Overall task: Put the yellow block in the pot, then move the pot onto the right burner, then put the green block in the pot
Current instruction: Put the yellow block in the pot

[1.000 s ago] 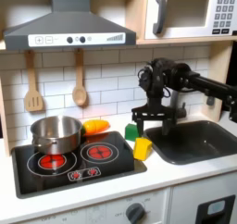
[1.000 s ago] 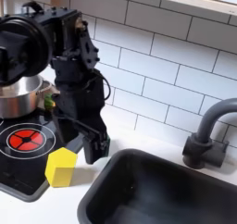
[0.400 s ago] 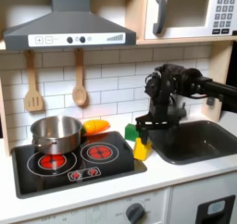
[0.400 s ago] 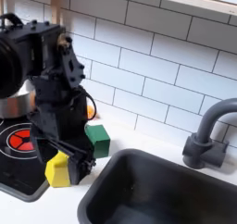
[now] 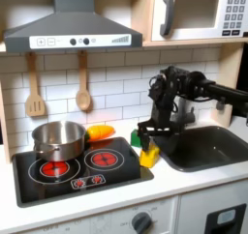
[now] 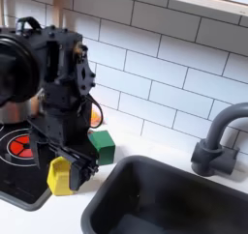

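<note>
The yellow block (image 6: 58,178) lies at the stove's corner by the sink, also seen in the first exterior view (image 5: 149,157). My gripper (image 6: 66,170) is low over it, open, one finger (image 6: 83,165) on the block's sink side and the other hidden; the same gripper (image 5: 148,145) points down in the first exterior view. Just behind sits the green block (image 6: 101,142), partly covered by the arm in the first exterior view (image 5: 138,138). The steel pot (image 5: 60,138) stands on the burner at the first exterior view's left; only its edge (image 6: 10,109) shows behind the arm in the second exterior view.
The black stove (image 5: 121,175) has a bare red burner (image 5: 102,159) beside the pot. An orange-yellow rounded piece (image 5: 100,132) lies behind it. The sink (image 5: 203,146) and faucet (image 6: 218,141) lie beyond the blocks. Two wooden utensils (image 5: 83,83) hang on the tiled wall.
The gripper has swung from above the sink edge toward the stove and stayed low by the yellow block. The green block, visible before, still shows.
</note>
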